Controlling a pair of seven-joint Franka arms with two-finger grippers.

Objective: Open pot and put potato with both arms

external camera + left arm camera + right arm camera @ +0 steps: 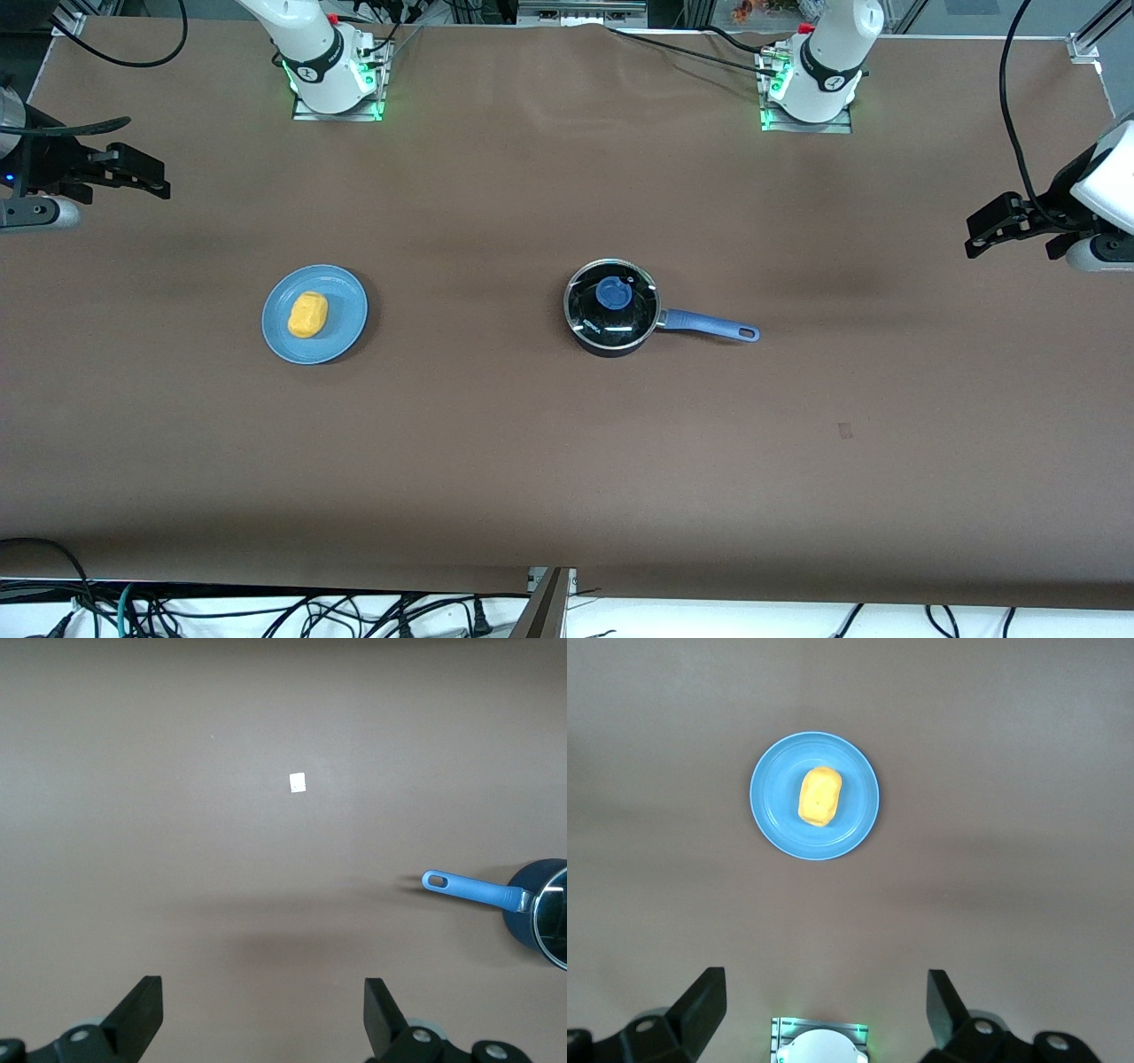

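Observation:
The black pot (613, 308) stands mid-table with its glass lid and blue knob (613, 292) on, its blue handle (709, 324) pointing toward the left arm's end. The yellow potato (307, 315) lies on a light-blue plate (345, 310) toward the right arm's end. My left gripper (976, 236) is open and empty, up over the left arm's end of the table; the left wrist view shows its spread jaws (263, 1010) and the pot (542, 908) at the edge. My right gripper (159, 182) is open and empty over the right arm's end; the right wrist view (826, 1005) shows the potato (819, 796) on the plate (775, 811).
The arm bases (332, 75) (811, 84) stand along the table's edge farthest from the front camera. A small pale tag (844, 431) lies on the brown table, nearer the front camera than the pot's handle, also in the left wrist view (298, 781). Cables hang below the nearest edge.

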